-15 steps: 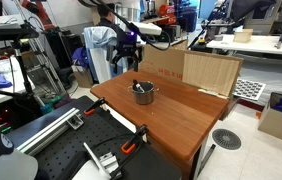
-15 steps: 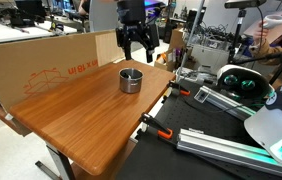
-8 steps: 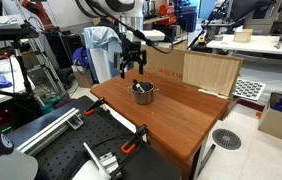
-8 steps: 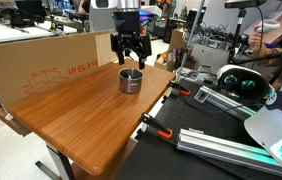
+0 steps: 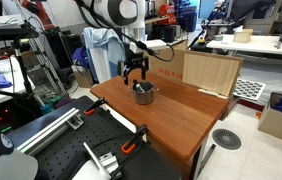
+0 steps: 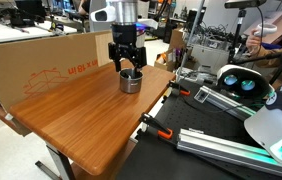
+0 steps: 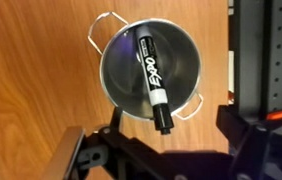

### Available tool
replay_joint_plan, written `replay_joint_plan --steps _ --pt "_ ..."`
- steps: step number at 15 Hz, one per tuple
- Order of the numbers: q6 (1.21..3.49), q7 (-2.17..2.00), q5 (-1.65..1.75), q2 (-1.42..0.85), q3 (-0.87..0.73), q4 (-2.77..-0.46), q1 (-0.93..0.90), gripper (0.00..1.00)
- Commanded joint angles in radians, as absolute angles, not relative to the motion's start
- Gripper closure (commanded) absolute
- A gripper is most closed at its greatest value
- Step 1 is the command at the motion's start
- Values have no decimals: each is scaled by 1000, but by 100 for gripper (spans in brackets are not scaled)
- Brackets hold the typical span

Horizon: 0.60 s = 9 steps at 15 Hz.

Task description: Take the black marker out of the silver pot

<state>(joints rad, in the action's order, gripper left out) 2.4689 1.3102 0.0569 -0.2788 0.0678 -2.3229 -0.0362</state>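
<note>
The silver pot [image 7: 149, 68] stands on the wooden table, and shows in both exterior views [image 5: 145, 94] [image 6: 130, 82]. The black marker [image 7: 151, 80], with white lettering on its body, leans across the inside of the pot, its capped end sticking out over the near rim. Its end shows faintly in an exterior view [image 5: 138, 88]. My gripper [image 7: 174, 130] is open, one finger on each side of the pot's near rim and apart from the marker. It hangs just above the pot in both exterior views [image 5: 133, 76] [image 6: 127, 66].
The pot stands near the edge of the wooden table [image 5: 186, 115] [image 6: 76, 125]. A cardboard panel [image 6: 41, 62] and a wooden board [image 5: 211, 70] stand behind the table. Orange-handled clamps [image 5: 129, 147] [image 6: 151, 126] grip a black table's edge beside metal rails.
My gripper has come down and moved over the pot, from beside and above it to just over its rim. The pot and marker have not moved.
</note>
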Motion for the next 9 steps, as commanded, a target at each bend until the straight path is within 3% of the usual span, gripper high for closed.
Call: replay_joint_plan --steps 1,3,4,6,9 --pt "2500 1312 79 -313 93 -2306 -5 0" --pt "2498 1306 89 -322 93 -2300 -5 0" --pt "2501 1308 93 -323 95 -2298 -4 25" --pt "2507 1307 104 -322 96 -2296 -4 32" --pt "2512 1309 111 -322 99 -2290 -1 58"
